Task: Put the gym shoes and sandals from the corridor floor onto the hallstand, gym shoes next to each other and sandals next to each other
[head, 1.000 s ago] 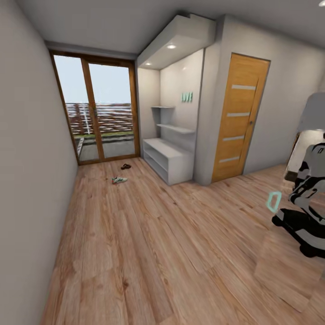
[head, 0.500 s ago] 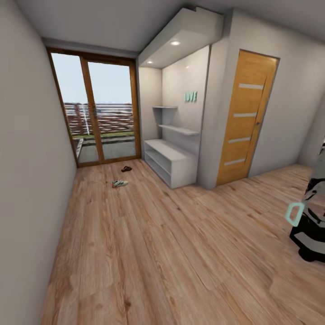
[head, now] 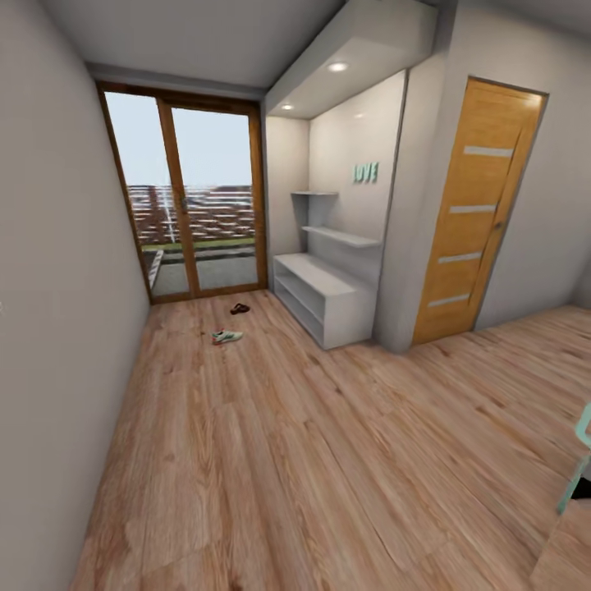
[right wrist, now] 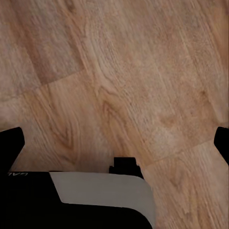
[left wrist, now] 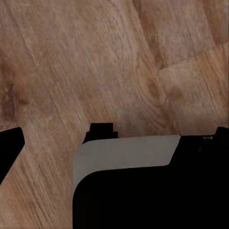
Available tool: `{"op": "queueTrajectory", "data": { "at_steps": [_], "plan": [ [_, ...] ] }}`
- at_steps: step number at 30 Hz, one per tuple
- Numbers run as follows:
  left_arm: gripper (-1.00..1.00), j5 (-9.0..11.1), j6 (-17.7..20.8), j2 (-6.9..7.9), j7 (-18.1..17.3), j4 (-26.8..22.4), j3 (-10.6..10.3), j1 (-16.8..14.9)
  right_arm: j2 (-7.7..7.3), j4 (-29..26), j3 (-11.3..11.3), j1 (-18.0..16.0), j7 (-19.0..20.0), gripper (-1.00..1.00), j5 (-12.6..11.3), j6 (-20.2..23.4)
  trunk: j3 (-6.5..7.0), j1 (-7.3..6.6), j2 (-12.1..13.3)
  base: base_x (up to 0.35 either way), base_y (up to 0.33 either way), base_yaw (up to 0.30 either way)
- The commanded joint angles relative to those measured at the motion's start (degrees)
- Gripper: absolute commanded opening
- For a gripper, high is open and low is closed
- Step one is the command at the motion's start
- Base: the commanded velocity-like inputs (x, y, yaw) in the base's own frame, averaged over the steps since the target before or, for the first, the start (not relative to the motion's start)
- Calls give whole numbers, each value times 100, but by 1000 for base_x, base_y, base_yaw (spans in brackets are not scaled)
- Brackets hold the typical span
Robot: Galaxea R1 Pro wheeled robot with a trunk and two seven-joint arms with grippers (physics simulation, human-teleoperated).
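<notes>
Head view looks down a corridor with light wood-plank flooring (head: 312, 460). Far off, at about 11 o'clock from the camera, the gym shoes (head: 226, 336) lie on the floor as one small cream-and-green shape; whether both are there I cannot tell at this size. Just beyond them, toward 12 o'clock, the dark brown sandals (head: 240, 309) sit near the glass balcony door (head: 197, 205). The white hallstand (head: 322, 297) stands against the wall at roughly 1 o'clock, its top and open shelves showing nothing on them; the shoes lie well apart from it. Two floating shelves (head: 341, 236) hang above it, with teal "LOVE" letters (head: 365, 172) on the wall. A wooden door (head: 472, 217) stands at 2 o'clock.

Left wrist view shows the left gripper (left wrist: 114, 138) over bare planks, fingers spread wide, holding nothing. Right wrist view shows the right gripper (right wrist: 114, 143) likewise parted and empty above the floor.
</notes>
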Motion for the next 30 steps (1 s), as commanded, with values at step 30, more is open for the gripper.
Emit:
{"op": "queueTrajectory", "data": {
  "at_steps": [30],
  "plan": [
    [100, 8, -39, 5, -23, -1850, 44, 16, 3, -699, 62, -1, -16, 100, 108, -5, -18, 3, -3, 337, 0, 11]
  ]
}}
